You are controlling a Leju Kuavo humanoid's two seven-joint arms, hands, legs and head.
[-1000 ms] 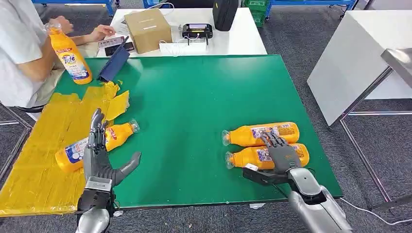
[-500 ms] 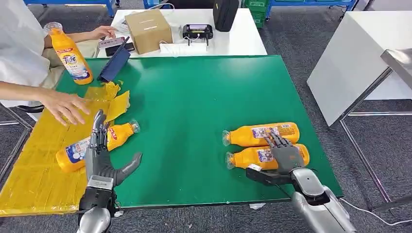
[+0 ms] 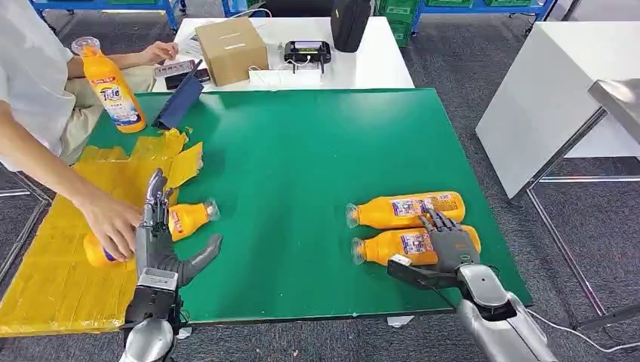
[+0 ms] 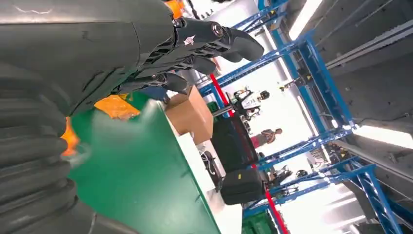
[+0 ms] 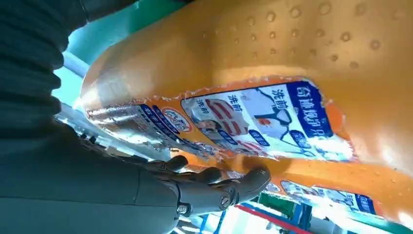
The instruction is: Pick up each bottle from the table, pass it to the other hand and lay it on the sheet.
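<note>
two bottles: near bottle (image 3: 411, 245) and far bottle (image 3: 407, 210) lie side by side on the green table (image 3: 302, 166), caps leftward.
right hand (image 3: 448, 245): fingers spread flat on the near bottle, not closed round it.
grasp advice: wrap mid-body, clear of the far bottle.
left hand (image 3: 158, 245): fingers apart, holding nothing.
sheet bottle (image 3: 185, 219): on the yellow sheet (image 3: 45, 264), under a person's hand (image 3: 112, 226).
contents: cannot tell.

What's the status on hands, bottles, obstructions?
Left hand open beside sheet bottle. Right hand resting on near bottle, no grip. Person's hand on sheet bottle.
</note>
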